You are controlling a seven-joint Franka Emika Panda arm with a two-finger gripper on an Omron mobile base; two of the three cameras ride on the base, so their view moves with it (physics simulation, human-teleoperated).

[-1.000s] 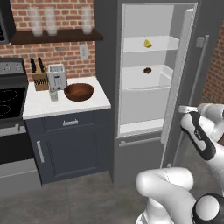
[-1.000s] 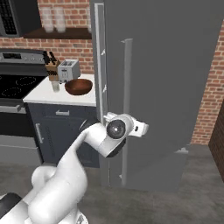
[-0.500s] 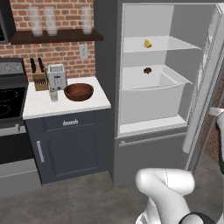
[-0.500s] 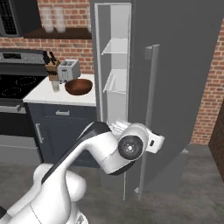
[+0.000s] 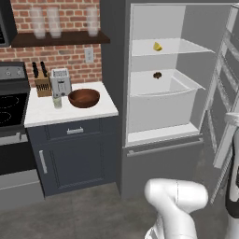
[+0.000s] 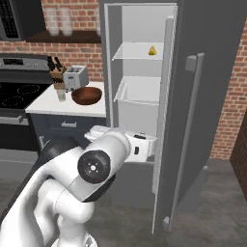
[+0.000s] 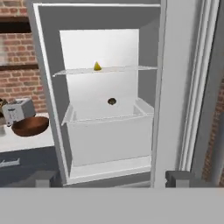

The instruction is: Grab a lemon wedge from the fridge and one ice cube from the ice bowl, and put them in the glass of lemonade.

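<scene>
Left base view: the tall dark grey fridge [image 5: 116, 93] stands open, and the tiny bright yellow lemon wedge [image 5: 158, 46] sits on its upper white shelf, untouched. On the white worktop [image 5: 70, 109] the round reddish-brown wooden ice bowl [image 5: 84, 98] lies beside the short clear glass of lemonade [image 5: 57, 102].

Right base view: the door [image 6: 202, 111] hangs wide.

Hand view: the gripper's [image 7: 107, 178] dark tips stand well apart, empty. Both pickups remain.

The fridge [image 5: 163, 88] stands wide open (door [image 6: 202, 111] swung aside), its shelved interior unobstructed from the front.
</scene>
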